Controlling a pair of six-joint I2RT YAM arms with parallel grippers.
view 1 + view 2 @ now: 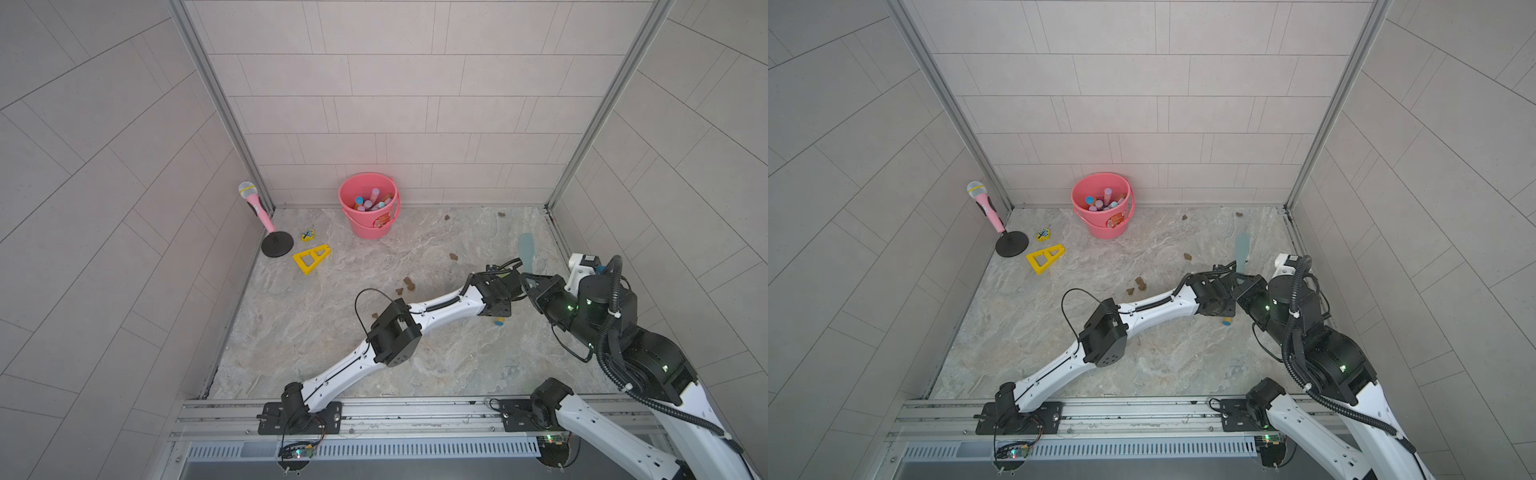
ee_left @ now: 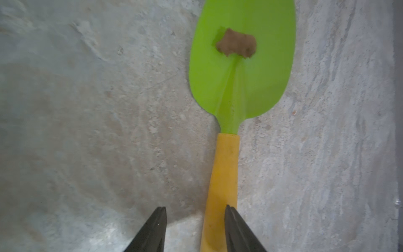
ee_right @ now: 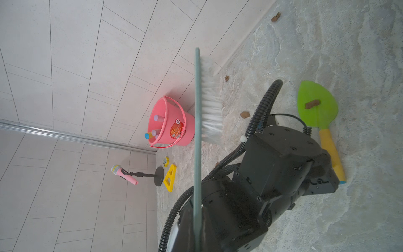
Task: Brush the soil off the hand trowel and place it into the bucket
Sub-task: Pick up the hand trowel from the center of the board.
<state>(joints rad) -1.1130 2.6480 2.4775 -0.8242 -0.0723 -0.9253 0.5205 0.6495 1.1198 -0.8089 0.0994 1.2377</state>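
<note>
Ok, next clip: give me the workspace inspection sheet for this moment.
Surface: marbled table; soil scattered on it in lumps.
Job's things: trowel lying flat, one lump on its blade; bucket upright by the back wall, coloured sticks inside; brush in the right gripper.
Clutter: toy microphone on a stand, yellow frame, small yellow piece, all in the far left corner.
Grippers: left gripper jaws apart, low over the trowel handle, no grip seen; right gripper shut on the brush.
Cables: loop on the left arm, conduit on the right arm; no snag seen.
Surroundings: tiled walls on three sides.
</note>
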